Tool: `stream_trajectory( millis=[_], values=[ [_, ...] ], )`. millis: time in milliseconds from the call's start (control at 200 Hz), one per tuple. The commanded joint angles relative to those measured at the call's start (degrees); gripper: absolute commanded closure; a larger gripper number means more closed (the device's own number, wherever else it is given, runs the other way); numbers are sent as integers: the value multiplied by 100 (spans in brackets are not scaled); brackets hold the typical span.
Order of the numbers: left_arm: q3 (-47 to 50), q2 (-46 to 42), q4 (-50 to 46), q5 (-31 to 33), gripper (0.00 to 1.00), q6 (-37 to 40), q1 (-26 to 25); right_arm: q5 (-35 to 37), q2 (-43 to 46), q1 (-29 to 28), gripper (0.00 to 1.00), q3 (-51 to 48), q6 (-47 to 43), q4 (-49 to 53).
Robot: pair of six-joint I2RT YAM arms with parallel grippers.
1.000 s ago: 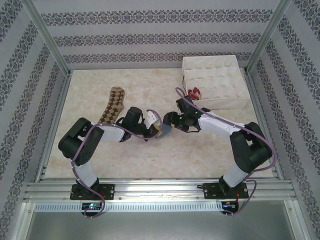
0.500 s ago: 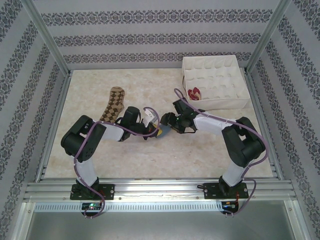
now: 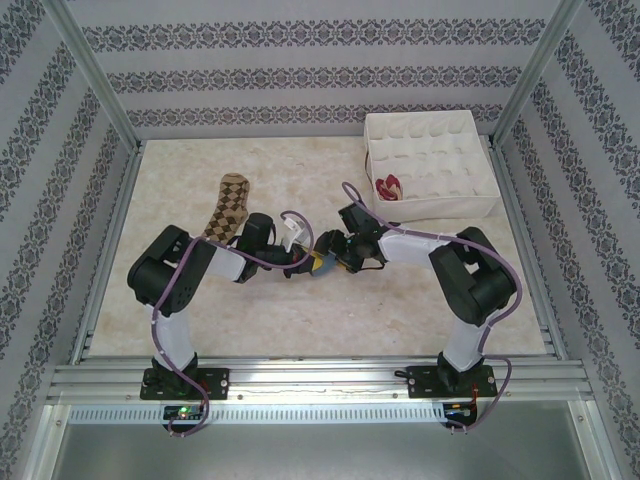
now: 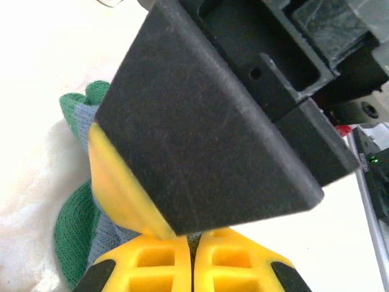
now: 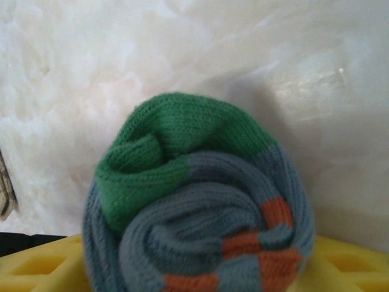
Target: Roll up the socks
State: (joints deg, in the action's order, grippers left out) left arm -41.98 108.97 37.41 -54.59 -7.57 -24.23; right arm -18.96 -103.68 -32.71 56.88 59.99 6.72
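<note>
Item 1, my left tool [image 4: 193, 255]: clenched, yellow fingertips pressed together, just beside the roll

Item 2, my right tool [image 3: 334, 254]: released, fingers spread wide with the roll between them

Item 3, striped sock roll [image 5: 200, 207]: green, grey-blue and orange bands, wound compact, lying on the tabletop [image 3: 300, 320] between my two arms

Item 4, argyle sock [image 3: 228, 205]: brown-tan, flat and unrolled, on the left, beside my left arm

Item 5, peach and dark red sock [image 3: 390, 186]: in the near-left compartment of the white divided box [image 3: 440, 207], far right corner
</note>
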Motion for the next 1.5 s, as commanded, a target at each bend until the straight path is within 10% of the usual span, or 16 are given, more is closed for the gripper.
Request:
stream_trajectory(
  millis=[0,210,470,590,869,1139,1494],
  values=[
    [182,298,92,-398,100,-460,100,-233,-284,44,31,131,136,-184],
    [86,417,77,-740,100,-526,194,-547,-611,194,38,273,149,-439],
    [14,402,51,-795,100,-526,253,-802,-703,221,78,140,169,-1127],
    [49,245,65,-697,79,-450,277,-714,-501,230,89,2,-32,-1390],
    [-132,-606,-275,-476,57,-187,294,50,623,425,92,94,-1586,-800],
    [-1239,-1082,-1588,-26,57,308,214,895,1518,1160,92,888,-3754,206],
    [-4179,-170,-4218,2092,66,1302,-396,1874,721,2354,92,2450,-5838,180]
  ],
)
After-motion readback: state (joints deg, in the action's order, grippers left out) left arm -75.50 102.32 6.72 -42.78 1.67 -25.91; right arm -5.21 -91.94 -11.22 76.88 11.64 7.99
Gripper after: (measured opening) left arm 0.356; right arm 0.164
